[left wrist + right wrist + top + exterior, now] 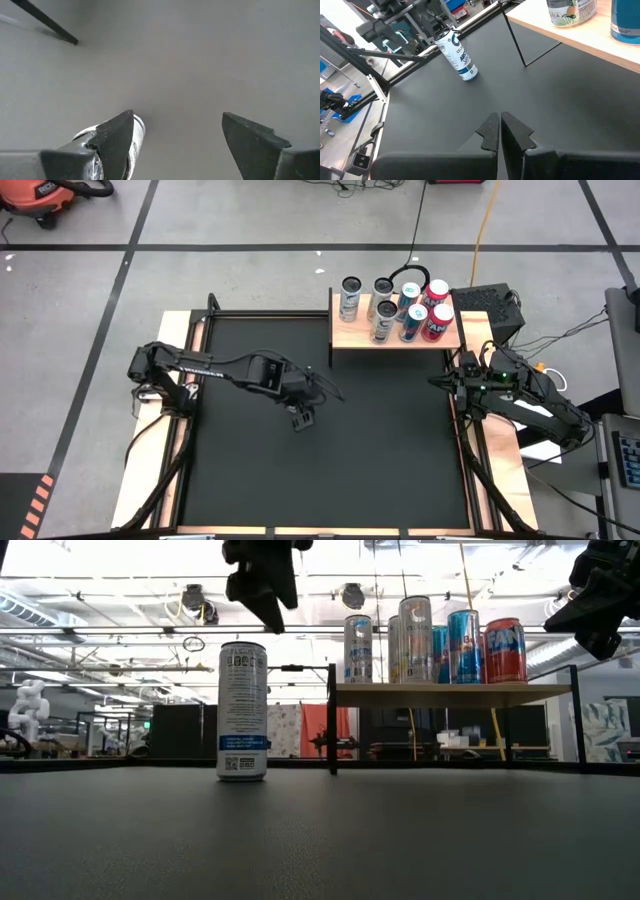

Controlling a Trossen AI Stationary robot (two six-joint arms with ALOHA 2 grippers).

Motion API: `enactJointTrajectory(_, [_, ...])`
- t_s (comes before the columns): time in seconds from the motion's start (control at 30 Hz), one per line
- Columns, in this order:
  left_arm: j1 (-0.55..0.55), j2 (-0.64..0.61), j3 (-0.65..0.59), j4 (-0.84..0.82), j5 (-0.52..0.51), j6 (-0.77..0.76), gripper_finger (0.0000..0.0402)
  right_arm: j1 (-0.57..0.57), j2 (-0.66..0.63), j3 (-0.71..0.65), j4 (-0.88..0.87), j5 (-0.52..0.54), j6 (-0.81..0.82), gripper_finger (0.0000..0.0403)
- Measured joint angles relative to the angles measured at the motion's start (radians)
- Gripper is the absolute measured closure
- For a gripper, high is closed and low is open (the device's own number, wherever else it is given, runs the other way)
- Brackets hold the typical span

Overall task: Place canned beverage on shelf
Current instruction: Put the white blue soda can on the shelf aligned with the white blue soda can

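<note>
**Floor:** Where is the can relative to your tool?

**Operator:** I have the left gripper [303,418] over the black mat [330,470], fingers spread apart and holding nothing. The loose can [242,711] stands upright on the mat directly under it. In the low view the gripper [262,588] hangs just above the can's top, apart from it. Through my left wrist camera I see the can [131,145] beside one finger [117,137], off toward that side, not centred between the two.

**Floor:** And the other arm?

**Operator:** My right gripper [500,131] waits at the right edge of the mat, near the shelf's end, fingers pressed together with nothing between them. From its camera the can [457,54] shows well apart from it, across the mat.

**Floor:** What's on the shelf?

**Operator:** The shelf [350,335] sits at the far edge of the mat, a light wooden platform on thin dark legs. I count seven cans [400,308] upright on it: silver ones toward the left, blue ones in the middle, red ones at the right end. They stand close together, in roughly two rows. The shelf's near left corner is bare wood.
</note>
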Motion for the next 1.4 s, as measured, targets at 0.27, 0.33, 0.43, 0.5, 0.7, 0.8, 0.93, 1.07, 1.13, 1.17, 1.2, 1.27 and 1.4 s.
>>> enactJointTrajectory(0.27, [0.016,0.005,-0.001,-0.087,-0.022,0.0,0.0105,0.0,0.0,0.0,0.0,0.0,0.0,0.0403])
enactJointTrajectory(0.33, [0.028,0.005,-0.001,-0.133,-0.075,-0.001,0.0105,0.0,0.0,0.0,0.0,0.0,0.0,0.0403])
enactJointTrajectory(0.43, [0.048,0.005,-0.001,-0.149,-0.091,-0.001,0.0105,0.0,0.0,0.0,0.0,0.0,0.0,0.0403])
enactJointTrajectory(0.5, [0.057,0.009,-0.001,-0.136,-0.089,0.0,0.0105,0.0,0.0,0.0,0.0,0.0,0.0,0.0403])
enactJointTrajectory(0.7, [0.065,0.023,-0.001,-0.162,-0.083,0.0,0.0105,0.0,0.0,0.0,0.0,0.0,0.0,0.0403])
enactJointTrajectory(0.8, [0.065,0.026,0.0,-0.174,-0.06,0.0,0.0105,0.0,0.0,0.0,0.0,0.0,0.0,0.0403])
enactJointTrajectory(0.93, [0.052,0.031,0.001,-0.176,-0.049,0.0,0.0105,0.0,0.0,0.0,0.0,0.0,0.0,0.0403])
enactJointTrajectory(1.07, [0.039,0.032,0.001,-0.176,-0.04,-0.001,0.0105,0.0,0.0,0.0,-0.001,0.0,0.0,0.0403])
enactJointTrajectory(1.13, [0.034,0.032,0.001,-0.176,-0.037,-0.001,0.0105,0.0,0.0,0.0,0.0,0.0,0.0,0.0403])
enactJointTrajectory(1.17, [0.032,0.032,0.001,-0.176,-0.036,-0.001,0.0105,0.0,0.0,0.0,-0.001,0.0,0.0,0.0403])
enactJointTrajectory(1.2, [0.03,0.032,0.001,-0.176,-0.036,-0.002,0.0105,0.0,0.0,0.0,0.0,0.0,0.0,0.0403])
enactJointTrajectory(1.27, [0.027,0.032,0.001,-0.176,-0.034,-0.009,0.0105,0.0,0.0,0.0,-0.001,0.0,0.0,0.0403])
enactJointTrajectory(1.4, [0.026,0.032,0.001,-0.188,-0.032,-0.024,0.0105,0.0,0.0,0.0,-0.001,0.0,0.0,0.0403])
